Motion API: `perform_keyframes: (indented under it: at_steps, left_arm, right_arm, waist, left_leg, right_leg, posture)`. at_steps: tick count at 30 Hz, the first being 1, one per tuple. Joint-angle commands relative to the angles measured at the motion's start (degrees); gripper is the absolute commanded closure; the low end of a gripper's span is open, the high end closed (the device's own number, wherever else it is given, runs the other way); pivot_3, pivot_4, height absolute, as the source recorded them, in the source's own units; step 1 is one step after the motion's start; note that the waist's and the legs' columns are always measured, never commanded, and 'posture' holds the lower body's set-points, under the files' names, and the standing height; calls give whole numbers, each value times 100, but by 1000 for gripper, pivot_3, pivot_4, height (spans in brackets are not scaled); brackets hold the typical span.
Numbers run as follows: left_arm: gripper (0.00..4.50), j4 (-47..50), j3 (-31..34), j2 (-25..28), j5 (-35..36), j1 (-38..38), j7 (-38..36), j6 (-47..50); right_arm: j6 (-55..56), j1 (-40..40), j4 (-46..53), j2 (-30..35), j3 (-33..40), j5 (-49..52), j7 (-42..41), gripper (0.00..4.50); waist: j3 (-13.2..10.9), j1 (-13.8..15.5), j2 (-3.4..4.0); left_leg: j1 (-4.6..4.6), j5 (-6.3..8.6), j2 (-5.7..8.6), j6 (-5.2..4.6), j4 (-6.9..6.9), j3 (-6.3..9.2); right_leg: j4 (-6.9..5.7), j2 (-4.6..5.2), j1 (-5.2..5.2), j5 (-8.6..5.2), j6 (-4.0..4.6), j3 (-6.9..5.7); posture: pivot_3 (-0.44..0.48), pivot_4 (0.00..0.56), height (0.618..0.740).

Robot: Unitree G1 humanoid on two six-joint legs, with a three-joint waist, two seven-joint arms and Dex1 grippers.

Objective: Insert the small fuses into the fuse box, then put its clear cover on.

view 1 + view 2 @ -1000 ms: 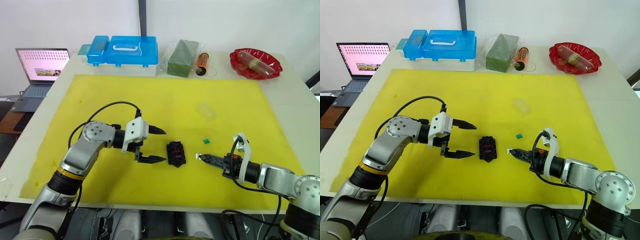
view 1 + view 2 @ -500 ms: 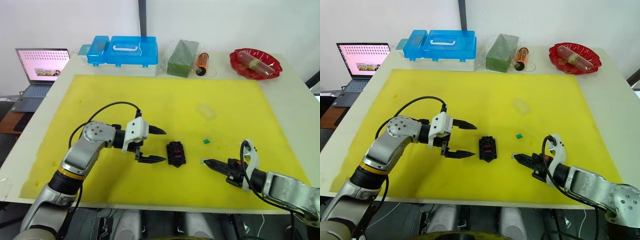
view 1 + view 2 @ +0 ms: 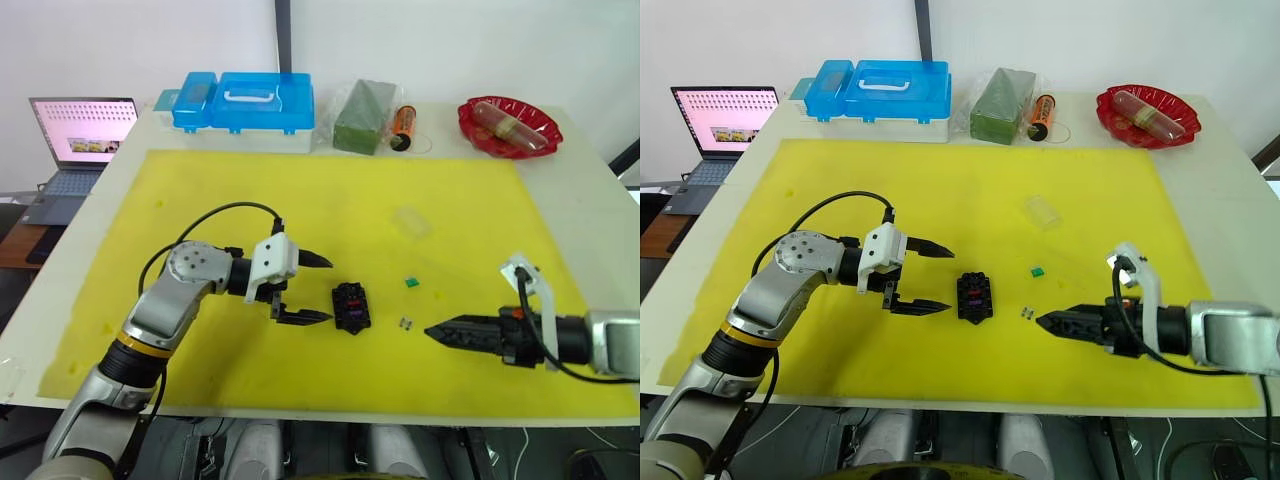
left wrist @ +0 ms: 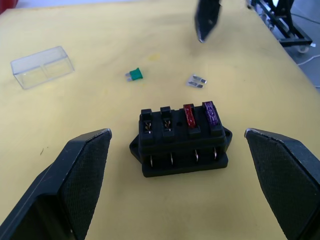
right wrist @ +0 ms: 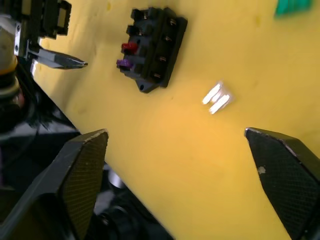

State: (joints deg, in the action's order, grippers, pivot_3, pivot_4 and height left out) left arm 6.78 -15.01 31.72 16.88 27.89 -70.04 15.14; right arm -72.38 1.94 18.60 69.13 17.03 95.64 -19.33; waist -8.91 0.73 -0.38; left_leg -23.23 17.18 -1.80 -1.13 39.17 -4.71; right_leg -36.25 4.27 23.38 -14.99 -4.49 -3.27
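Observation:
The black fuse box point(image 3: 351, 307) stands on the yellow mat point(image 3: 300, 200), with a red fuse point(image 4: 189, 115) and a purple fuse point(image 4: 210, 113) in two of its slots. A grey fuse point(image 3: 406, 323) lies loose on the mat just right of the box. Farther back sits a green fuse point(image 3: 411, 282), and beyond it the clear cover point(image 3: 411, 221). My left gripper point(image 3: 322, 290) is open just left of the box, empty. My right gripper point(image 3: 430, 331) is open to the right of the grey fuse, pointing at it and holding nothing.
Along the table's far edge stand a blue plastic case point(image 3: 245, 101), a green packet point(image 3: 367, 115), an orange cylinder point(image 3: 404, 124) and a red bowl point(image 3: 511, 124). A laptop point(image 3: 78, 135) sits off the table's left side.
My right gripper has opened, and the grey fuse now lies on the mat. That arm has drawn back to the right. The left arm has not moved.

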Motion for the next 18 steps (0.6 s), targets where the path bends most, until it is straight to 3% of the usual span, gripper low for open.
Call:
perform_keyframes:
  at_steps: [1,8,15,18]
  left_arm:
    - [0,31,32,-28,31,126,-32,-116]
    - [0,-35,27,-51,9,181,-50,-159]
    - [0,30,36,-18,10,147,-31,-118]
    - [0,58,36,-7,13,130,-20,-104]
  right_arm:
    - [-113,567,-429,191,-512,-951,-1097,31]
    - [-24,1835,-1235,-223,-1873,-2693,-2433,31]
    - [14,2221,-1404,-662,-2327,-3590,-3122,31]
    - [5,2263,-1483,-809,-2336,-3837,-3252,721]
  waist:
    - [0,-1,0]
    - [0,-2,0]
    - [0,4,1]
    - [0,-1,1]
  left_leg:
    - [0,0,0,0,0,0]
    - [-4,0,2,0,1,-3]
    - [-5,0,2,0,1,-3]
    - [-4,0,2,0,1,-3]
  right_leg:
    - [0,0,0,0,0,0]
    - [0,14,5,0,1,0]
    - [-2,17,7,1,-1,-4]
    - [-2,18,6,1,0,-4]
  posture:
    - [0,150,740]
    - [0,150,740]
    - [0,150,740]
    - [0,150,740]
